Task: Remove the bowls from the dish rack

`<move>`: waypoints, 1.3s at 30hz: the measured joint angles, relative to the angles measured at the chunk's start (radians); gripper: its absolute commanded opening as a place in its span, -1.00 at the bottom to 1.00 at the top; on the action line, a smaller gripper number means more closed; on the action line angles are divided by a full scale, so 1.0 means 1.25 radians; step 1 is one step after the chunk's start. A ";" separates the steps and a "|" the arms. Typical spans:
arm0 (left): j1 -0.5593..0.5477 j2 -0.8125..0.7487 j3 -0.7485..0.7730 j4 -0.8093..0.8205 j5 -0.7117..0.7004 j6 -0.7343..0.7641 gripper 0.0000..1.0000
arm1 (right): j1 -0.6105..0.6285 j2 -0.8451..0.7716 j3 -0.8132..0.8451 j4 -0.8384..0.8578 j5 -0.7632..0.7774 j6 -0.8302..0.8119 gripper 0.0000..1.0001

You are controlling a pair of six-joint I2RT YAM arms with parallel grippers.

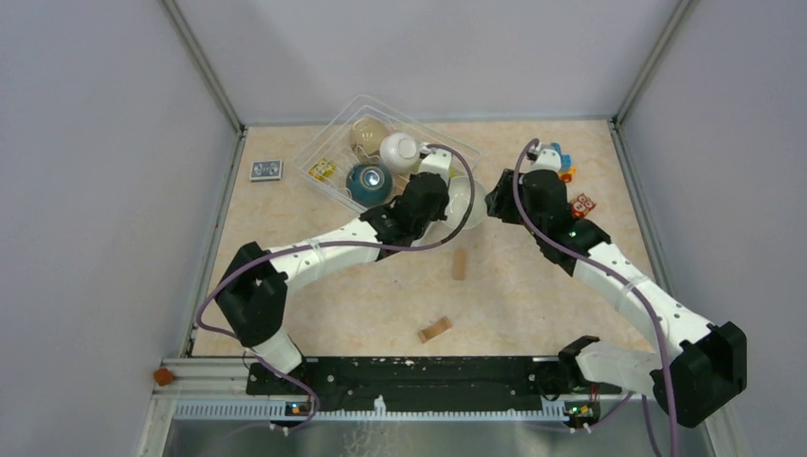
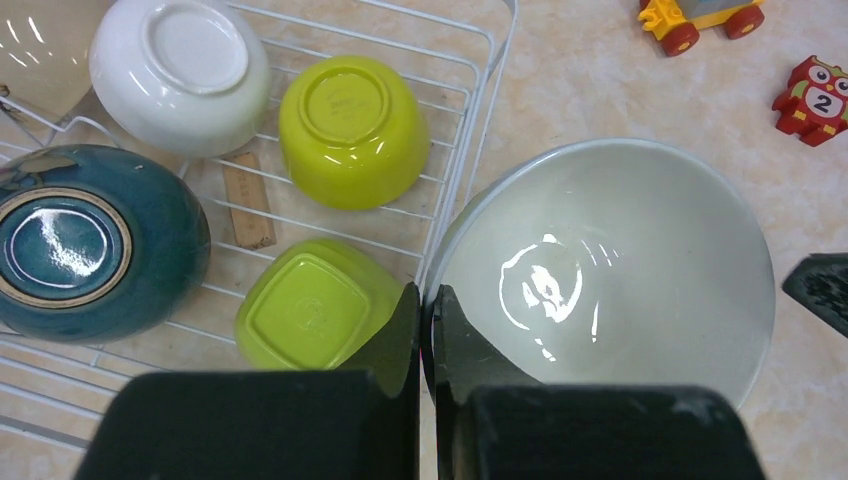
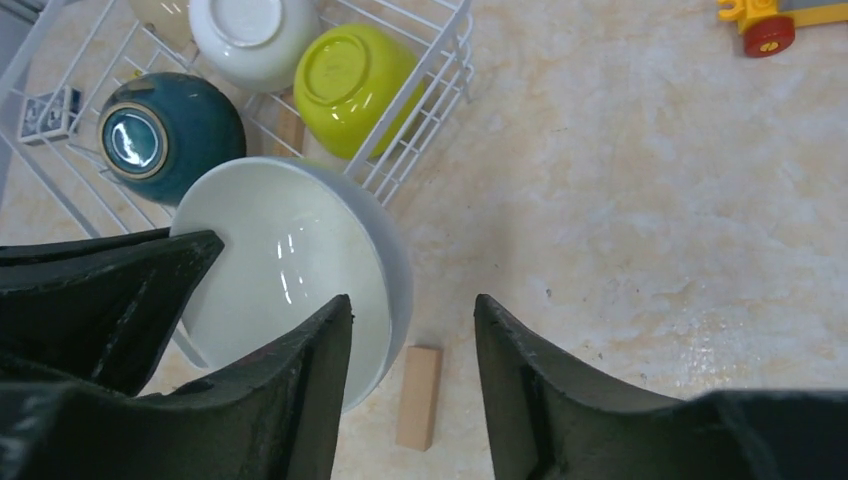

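Looks like a handover between the arms.

Left tool (image 2: 428,300): pressed together on the rim of a white bowl (image 2: 620,270). It holds the bowl tipped on edge, mouth toward the other arm. The bowl hangs just outside the dish rack (image 2: 470,130), at its right corner, and seems lifted off the table (image 1: 533,286). My guess at the reason: out there, away from the wire, the bowl's free edge is open to the second arm.

Right tool (image 3: 412,310): on the side of the bowl away from the rack. Jaws roughly half spread, straddling the free rim. One finger (image 3: 300,400) is over the white inside. The other finger (image 3: 540,400) is outside the wall, with bare table showing in the gap. I see no pad pressing, so I would not call it a grip.

Inside the rack:
- teal bowl (image 2: 80,240), bottom up
- second white bowl (image 2: 180,70), bottom up
- lime bowl (image 2: 350,130) and second lime bowl (image 2: 310,310), both bottom up, nearest the corner where the held bowl hangs
- beige bowl (image 2: 40,40) at the far side, only partly seen
- wooden block (image 2: 247,200) lying on the table under the rack's wires

Outside the rack: a loose block (image 3: 418,395) on the table beneath the held bowl, and a toy car (image 2: 700,18) well off to the right.

Judgement: one bowl out, five to unload. If the left tool lets go too early, the bowl could drop against the rack's corner.
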 measured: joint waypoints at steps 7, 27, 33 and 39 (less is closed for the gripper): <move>-0.020 0.003 0.013 0.020 -0.020 0.017 -1.00 | 0.003 0.045 0.000 -0.007 0.034 0.000 -0.30; -0.012 0.016 0.015 0.106 0.166 -0.047 0.19 | -0.011 0.101 0.000 -0.048 0.109 -0.014 -1.00; 0.019 0.007 0.013 0.103 0.229 -0.073 0.47 | -0.126 0.151 0.029 -0.081 0.099 -0.005 -1.00; 0.067 -0.051 -0.002 0.085 0.253 -0.085 0.91 | -0.221 0.240 0.079 -0.096 0.127 0.055 -1.00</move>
